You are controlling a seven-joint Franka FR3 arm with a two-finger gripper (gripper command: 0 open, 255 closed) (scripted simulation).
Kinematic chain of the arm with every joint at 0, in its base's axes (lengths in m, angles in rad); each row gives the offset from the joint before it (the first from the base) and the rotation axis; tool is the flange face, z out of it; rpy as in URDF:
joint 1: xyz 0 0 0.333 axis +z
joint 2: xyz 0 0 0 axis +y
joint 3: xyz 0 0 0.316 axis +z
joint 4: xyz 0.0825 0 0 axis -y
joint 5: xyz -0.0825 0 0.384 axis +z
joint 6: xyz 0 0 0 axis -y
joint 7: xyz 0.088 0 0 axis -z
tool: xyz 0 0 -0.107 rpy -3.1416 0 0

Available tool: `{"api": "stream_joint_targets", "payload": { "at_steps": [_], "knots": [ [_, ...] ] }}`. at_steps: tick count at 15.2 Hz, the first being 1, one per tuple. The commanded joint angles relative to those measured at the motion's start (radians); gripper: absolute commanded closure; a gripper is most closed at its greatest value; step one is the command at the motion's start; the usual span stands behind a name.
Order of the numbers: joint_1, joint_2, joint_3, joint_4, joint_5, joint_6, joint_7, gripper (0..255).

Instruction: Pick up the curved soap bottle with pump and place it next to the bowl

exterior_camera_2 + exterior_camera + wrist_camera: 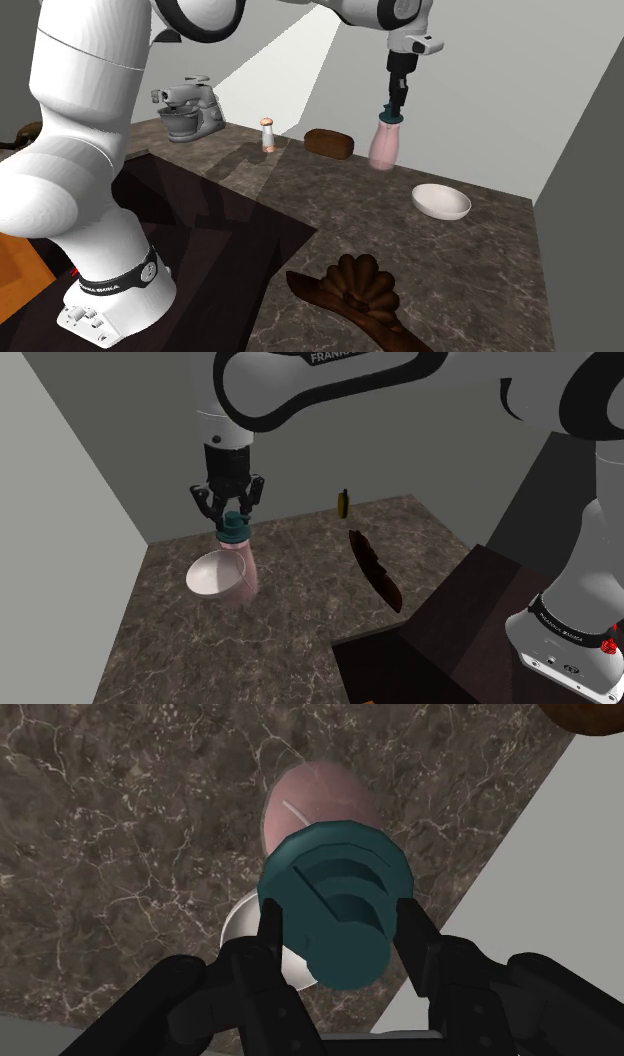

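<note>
Pink curved soap bottle (243,567) is hanging upright under the gripper (232,510), body leaning a little. The fingers (268,919) are clamping its teal pump head (335,899) from both sides, with no gap showing in the wrist view. Gripping at the pump makes sense: it's the narrow part, and the fat rounded body is probably too wide for the jaws.

Bottle base is sitting at or just over the dark marbled surface (290,627); can't tell if it's touching. White bowl (208,576) is lying just beside it. In the shoulder view the bottle is overlapping the bowl's rim, and the wrist view is showing a sliver of bowl (238,926) under the pump. From the second exterior view the bottle (384,148) is standing behind the bowl (441,201), toward the grey wall (480,90), near it but apart.

So the bottle is looking already at the goal spot. Judging this as the placing step, near the end, with lowering, release and retreat remaining. Risk: with a top grip and a tilted body, it could tip toward the bowl on release if the base isn't flat.

Other stuff is lying well apart, not interfering: brown loaf (330,143), small shaker (267,134) and grey stand mixer (190,110) along the back, carved dark wooden piece (360,290) at the front.
</note>
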Motion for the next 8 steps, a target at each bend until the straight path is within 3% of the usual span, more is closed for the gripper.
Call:
{"api": "stream_joint_targets", "payload": {
  "at_steps": [1, 8],
  "knots": [
    [-0.003, -0.006, 0.0, -0.034, 0.002, 0.03, -0.003, 255],
    [-0.006, 0.002, -0.001, -0.116, 0.002, 0.119, -0.011, 255]
  ]
}}
